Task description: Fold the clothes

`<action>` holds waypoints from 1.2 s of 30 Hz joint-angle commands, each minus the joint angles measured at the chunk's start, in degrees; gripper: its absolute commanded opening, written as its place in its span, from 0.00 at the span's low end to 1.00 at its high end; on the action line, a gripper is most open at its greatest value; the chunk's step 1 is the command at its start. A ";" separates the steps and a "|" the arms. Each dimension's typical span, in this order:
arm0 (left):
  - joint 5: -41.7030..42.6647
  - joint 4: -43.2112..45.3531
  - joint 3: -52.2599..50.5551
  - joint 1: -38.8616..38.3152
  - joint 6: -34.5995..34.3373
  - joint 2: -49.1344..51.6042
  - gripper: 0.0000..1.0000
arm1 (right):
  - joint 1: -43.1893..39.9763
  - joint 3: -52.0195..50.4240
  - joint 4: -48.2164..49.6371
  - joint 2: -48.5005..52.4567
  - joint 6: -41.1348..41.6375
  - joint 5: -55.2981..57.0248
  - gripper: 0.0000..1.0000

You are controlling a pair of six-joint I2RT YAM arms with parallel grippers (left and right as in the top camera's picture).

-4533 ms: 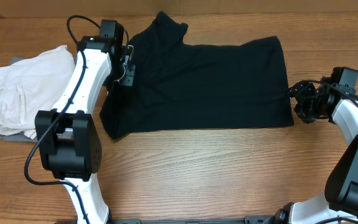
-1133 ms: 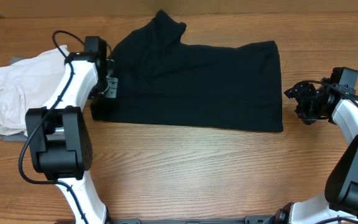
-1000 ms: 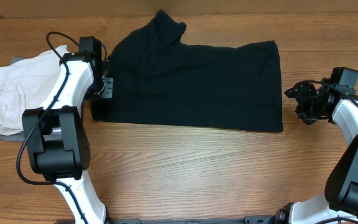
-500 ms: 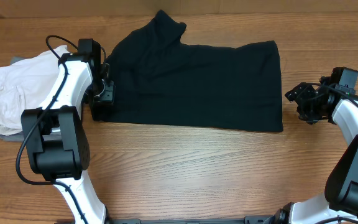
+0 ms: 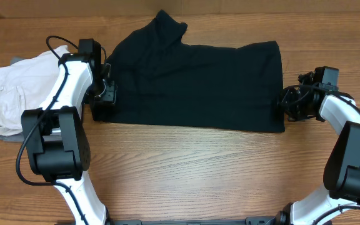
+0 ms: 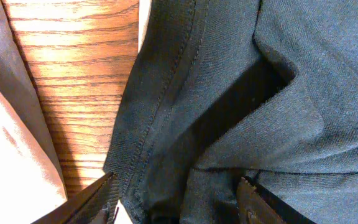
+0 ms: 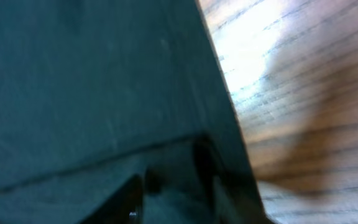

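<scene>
While flat, T-shirt (image 5: 192,87) beside off-white garment (image 5: 17,94).

Overhead: straight down from well above brown wood-grain table (image 5: 186,162), whole scene. Left wrist: very close on soft black short-sleeved T-shirt (image 6: 229,93), 9 o'clock hem. Right wrist: close, blurred, 3 o'clock edge. Shared: that shirt.

Left arm (image 5: 74,72) is stretching forward, the left gripper (image 5: 104,97) pointing down and holding its fingers (image 6: 98,198) well apart. Right arm (image 5: 335,111) is bending inward, the right gripper (image 5: 287,104) lying low, its jaw spacing blurred.
</scene>
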 commanded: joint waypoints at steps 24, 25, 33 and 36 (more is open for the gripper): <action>1.05 0.24 1.18 0.00 -0.31 0.13 0.64 | -3.67 3.82 4.31 -0.09 -0.70 -5.81 0.04; 1.05 0.28 1.18 0.00 -0.31 0.13 0.64 | -3.67 3.82 3.87 -0.09 -0.70 -4.92 0.04; 1.05 0.31 1.18 0.00 -0.33 0.13 0.64 | -3.78 3.85 1.84 -0.09 -0.70 -2.99 0.45; 1.07 0.28 1.18 0.00 -0.33 0.13 0.68 | -4.68 3.85 -0.02 -0.09 -0.46 -3.08 0.49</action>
